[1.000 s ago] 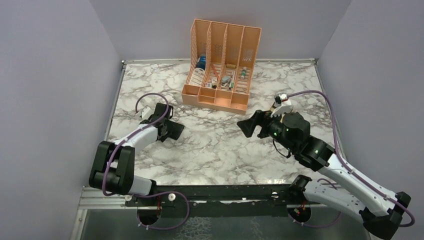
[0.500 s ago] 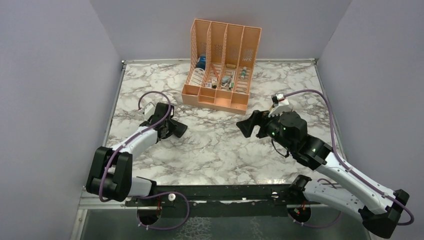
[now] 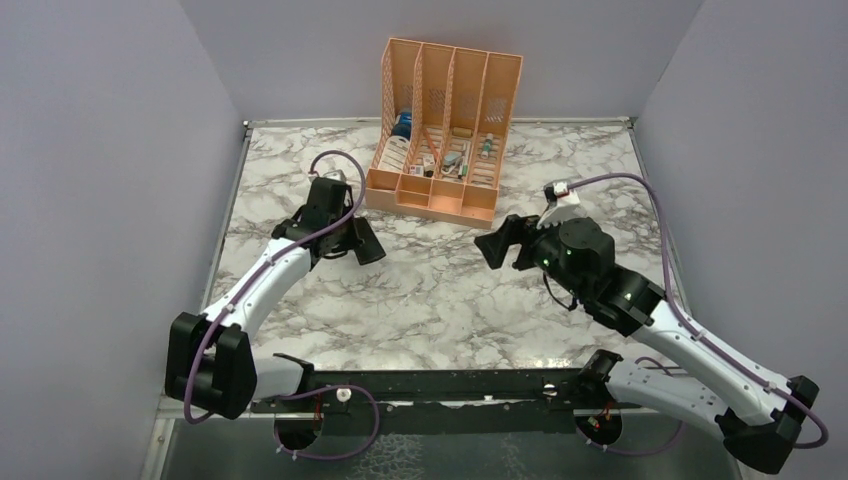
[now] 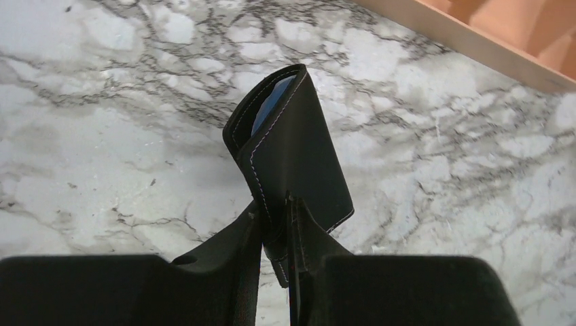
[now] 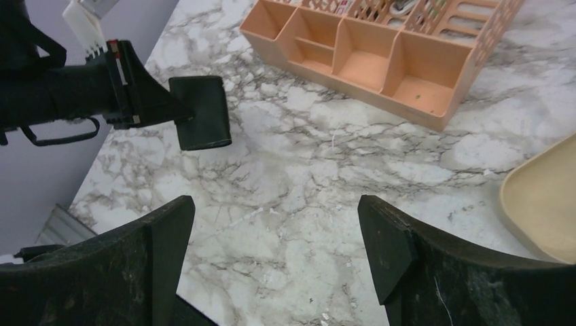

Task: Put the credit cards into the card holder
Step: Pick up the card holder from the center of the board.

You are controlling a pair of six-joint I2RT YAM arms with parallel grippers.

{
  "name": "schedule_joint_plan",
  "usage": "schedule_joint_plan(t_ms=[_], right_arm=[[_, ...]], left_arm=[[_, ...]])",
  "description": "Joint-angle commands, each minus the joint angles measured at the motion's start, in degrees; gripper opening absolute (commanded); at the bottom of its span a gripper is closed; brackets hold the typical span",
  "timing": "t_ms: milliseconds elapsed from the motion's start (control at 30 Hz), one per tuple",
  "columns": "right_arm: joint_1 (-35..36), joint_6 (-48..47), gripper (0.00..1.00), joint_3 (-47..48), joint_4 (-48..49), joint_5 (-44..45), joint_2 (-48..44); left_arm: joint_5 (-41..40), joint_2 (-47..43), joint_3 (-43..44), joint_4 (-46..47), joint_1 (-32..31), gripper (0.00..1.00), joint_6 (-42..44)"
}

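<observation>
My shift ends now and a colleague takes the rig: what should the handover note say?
Left gripper: shut on the folded holder, above the table near the organizer.
Right gripper: open, empty, near the dish.
Cards: none in clear view; a blue edge shows inside the holder, unclear what.
Done: holder gripped. Left: find cards, slot them in.
</observation>
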Motion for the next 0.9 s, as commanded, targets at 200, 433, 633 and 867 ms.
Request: schedule_joint_plan(t_ms=[200,433,633,867], right_arm=[[1.8,-2.8,0.75,0.2,12.9,-13.0,17.4],[9.8,-21.8,0.75,-1.6,30.8,-6.9,25.8],[14.9,-47.8,0.75,-7.1,46.8,-13.5,26.7],[16.0,-67.9,0.76,-11.0,56.4,-19.7,29.3]], left_arm=[[22.9,-4.6,7.2,-6.3,-1.0,0.22,-1.3],[28.1,-6.1,8.9,-6.0,-1.1,0.22,-4.9],[33.8,-6.1,8.3,-4.3,-1.0,0.23,-8.0],[37.7,-6.2,6.7,-2.5,-1.1,0.24,-10.1]])
